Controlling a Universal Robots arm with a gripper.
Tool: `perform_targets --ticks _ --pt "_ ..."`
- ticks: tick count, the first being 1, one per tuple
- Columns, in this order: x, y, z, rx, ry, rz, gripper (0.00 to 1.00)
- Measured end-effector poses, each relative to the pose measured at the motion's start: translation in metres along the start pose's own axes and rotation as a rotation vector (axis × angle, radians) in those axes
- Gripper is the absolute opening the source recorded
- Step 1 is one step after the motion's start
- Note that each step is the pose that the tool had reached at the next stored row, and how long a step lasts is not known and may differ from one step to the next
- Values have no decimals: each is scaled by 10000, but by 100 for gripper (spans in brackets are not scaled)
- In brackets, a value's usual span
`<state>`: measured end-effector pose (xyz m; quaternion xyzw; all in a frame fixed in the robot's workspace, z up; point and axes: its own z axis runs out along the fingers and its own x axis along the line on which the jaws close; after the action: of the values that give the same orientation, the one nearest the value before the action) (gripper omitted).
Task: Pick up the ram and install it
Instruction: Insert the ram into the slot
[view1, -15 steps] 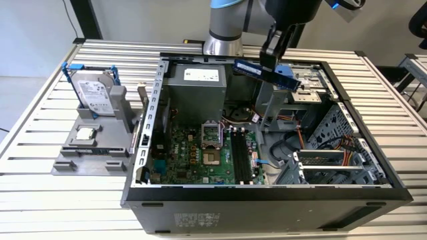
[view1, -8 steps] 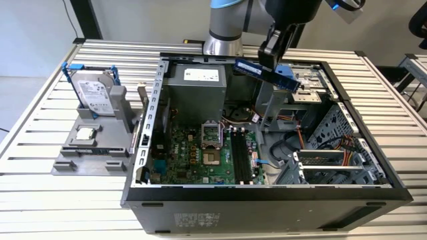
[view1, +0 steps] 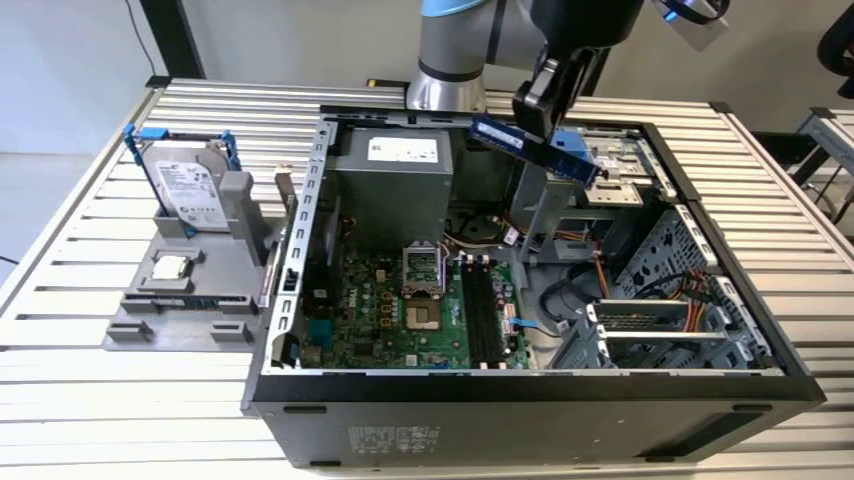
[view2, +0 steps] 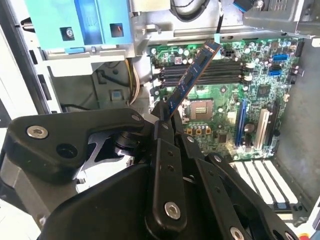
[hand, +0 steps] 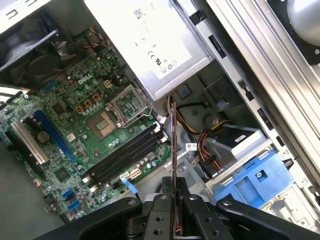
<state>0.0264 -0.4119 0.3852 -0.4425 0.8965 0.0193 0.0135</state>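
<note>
so the hand (view1: 543, 128) is pinching the ram (view1: 534, 148) across its two flat faces. it holds the stick tilted in the air, well above the motherboard (view1: 400, 300). in the second wrist view most of the ram (view2: 192, 75) juts free beyond the hand (view2: 167, 114), out over the motherboard (view2: 225, 110).

i judge the stick to be light and stiff but fragile. it is thin enough to crack if bent, and its contact edge is best left untouched. a grip on the flat faces or the short ends suits it.

counted: one ram, and four black memory slots (hand: 125, 152) on the motherboard, as far as i can tell. one hard drive (view1: 187, 190) and one processor chip (view1: 170, 267) sit well apart from the motherboard, out on the bench (view1: 80, 400).
</note>
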Motion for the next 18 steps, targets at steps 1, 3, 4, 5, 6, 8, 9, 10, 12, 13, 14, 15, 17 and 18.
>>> perform_targets --ticks 1,3,4,5,6,8,9,10,12,13,14,15,17,18 --pt "0 0 0 3 -1 71 0" --pt "0 0 0 9 -4 229 0" --pt "0 0 0 13 -7 306 0" --pt "0 0 0 16 -8 377 0" --pt "0 0 0 19 -10 456 0" --pt "0 0 0 25 -13 612 0" --pt "0 0 0 29 -15 691 0" --pt "0 0 0 32 -17 771 0" --pt "0 0 1 38 -22 923 0" --pt "0 0 1 41 -24 1001 0" --pt "0 0 0 45 -25 1077 0" --pt "0 0 0 47 -27 1156 0" --pt "0 0 0 54 -30 1314 0" --pt "0 0 0 57 -31 1387 0"
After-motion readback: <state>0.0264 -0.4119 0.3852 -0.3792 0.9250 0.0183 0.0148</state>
